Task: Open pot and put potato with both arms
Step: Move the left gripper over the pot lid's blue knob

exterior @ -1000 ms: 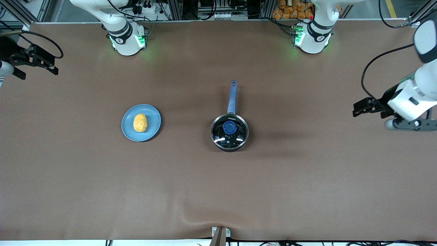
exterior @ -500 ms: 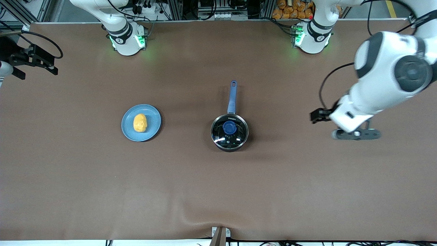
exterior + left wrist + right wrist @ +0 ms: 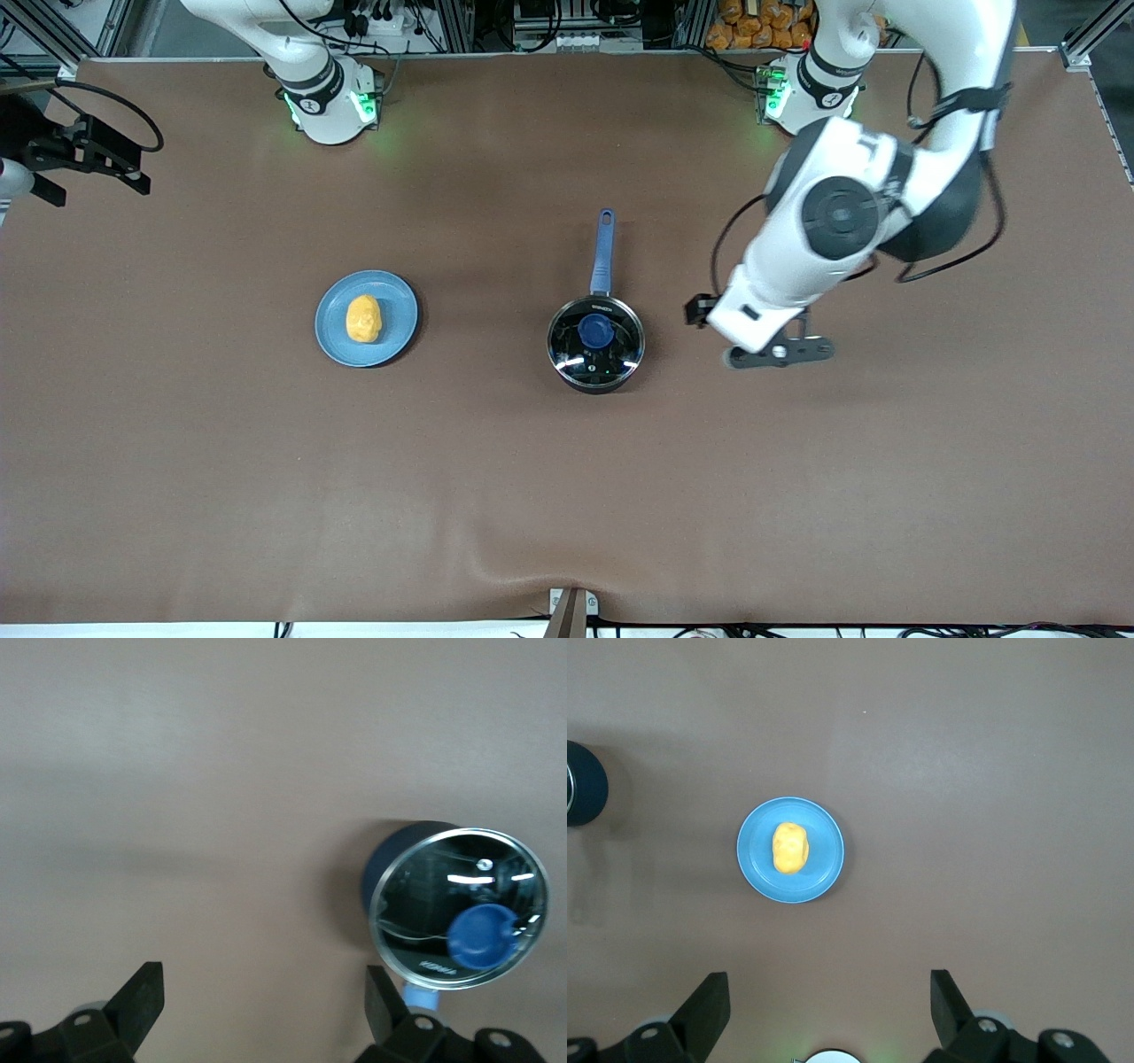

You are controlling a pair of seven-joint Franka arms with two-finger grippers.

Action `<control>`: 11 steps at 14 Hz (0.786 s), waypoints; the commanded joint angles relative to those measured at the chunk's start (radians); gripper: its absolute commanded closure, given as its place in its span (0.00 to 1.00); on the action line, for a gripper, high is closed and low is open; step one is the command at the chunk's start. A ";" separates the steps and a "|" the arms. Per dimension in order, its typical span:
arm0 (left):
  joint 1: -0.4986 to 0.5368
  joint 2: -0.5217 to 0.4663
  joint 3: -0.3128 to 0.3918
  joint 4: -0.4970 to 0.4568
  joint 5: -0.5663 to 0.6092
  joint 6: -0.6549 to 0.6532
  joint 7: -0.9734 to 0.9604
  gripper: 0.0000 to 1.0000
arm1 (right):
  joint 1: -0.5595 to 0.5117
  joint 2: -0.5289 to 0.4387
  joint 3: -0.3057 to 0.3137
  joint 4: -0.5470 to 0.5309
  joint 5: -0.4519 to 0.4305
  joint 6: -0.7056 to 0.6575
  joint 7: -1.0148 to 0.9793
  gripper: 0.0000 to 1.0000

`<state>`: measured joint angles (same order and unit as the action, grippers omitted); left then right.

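Observation:
The black pot (image 3: 595, 382) stands mid-table, its blue handle (image 3: 603, 252) pointing toward the robots' bases. A glass lid with a blue knob (image 3: 595, 331) sits on it. The yellow-orange potato (image 3: 363, 319) lies on a light-blue plate (image 3: 400, 312) toward the right arm's end. My left gripper (image 3: 709, 312) is up over bare table beside the pot, toward the left arm's end. Its wrist view shows it open (image 3: 266, 1010) and empty, with the pot (image 3: 379, 870) and lid (image 3: 443, 895) off to one side. My right gripper (image 3: 89, 158) waits high at the right arm's end, open (image 3: 830, 1010) and empty, with the potato (image 3: 790, 848) in view below.
The brown table cover (image 3: 567, 496) has a small ripple at its front edge by a clamp (image 3: 571, 607). The arm bases (image 3: 328, 106) stand along the back edge. The pot's edge shows in the right wrist view (image 3: 585, 784).
My left arm has swung in from the left arm's end of the table toward the pot. The right arm, pot, lid and potato have not moved.

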<state>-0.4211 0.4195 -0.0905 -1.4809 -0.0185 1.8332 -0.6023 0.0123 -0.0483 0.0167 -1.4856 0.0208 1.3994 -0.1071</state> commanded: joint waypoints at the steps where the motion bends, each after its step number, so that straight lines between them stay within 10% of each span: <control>1: -0.047 0.056 0.006 0.047 0.023 0.044 -0.069 0.00 | -0.005 -0.002 0.003 0.005 -0.001 -0.005 0.006 0.00; 11: -0.185 0.179 0.014 0.063 0.022 0.258 -0.321 0.00 | -0.003 -0.002 0.003 0.005 0.001 -0.005 0.007 0.00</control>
<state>-0.5886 0.5666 -0.0872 -1.4625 -0.0182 2.0780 -0.8767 0.0122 -0.0483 0.0167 -1.4855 0.0208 1.3995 -0.1071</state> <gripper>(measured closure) 0.000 0.000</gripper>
